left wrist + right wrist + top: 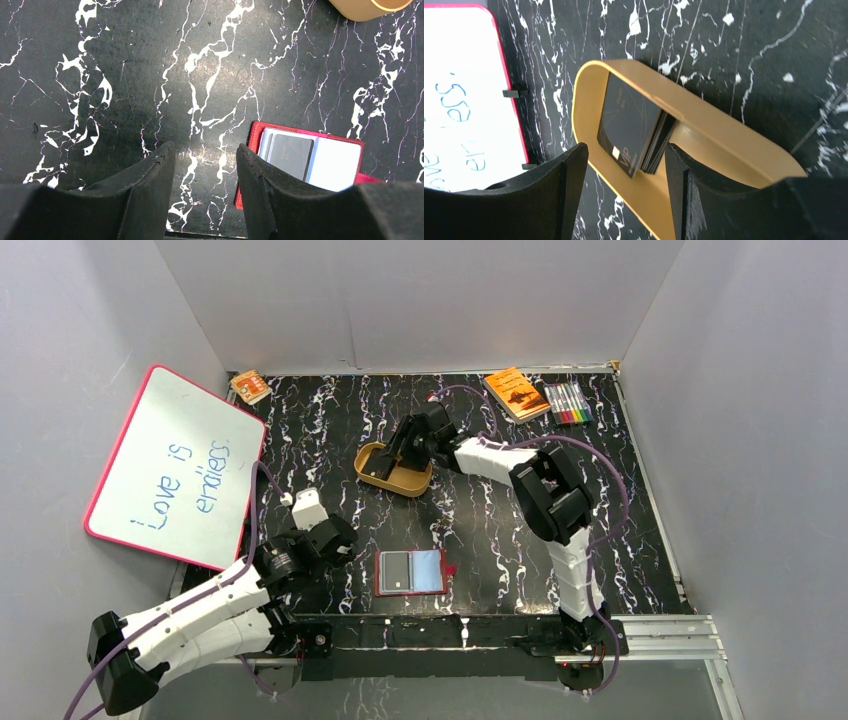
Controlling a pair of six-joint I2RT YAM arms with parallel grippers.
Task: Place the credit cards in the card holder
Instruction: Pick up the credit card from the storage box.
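Observation:
The card holder (411,572) lies open and flat on the table near the front, red with pale inner pockets; the left wrist view shows it at lower right (334,162). One black card (290,152) sits in its left pocket. My left gripper (205,147) hovers open just left of it, with only bare table between the fingers. The other credit cards (631,125) stand as a leaning black stack inside the tan oval dish (724,120). My right gripper (626,147) is open at the dish's near rim, with the stack just ahead of the gap.
A pink-framed whiteboard (175,470) leans at the left wall. An orange booklet (516,393) and a pack of markers (567,402) lie at the back right. A small orange box (250,387) sits in the back left corner.

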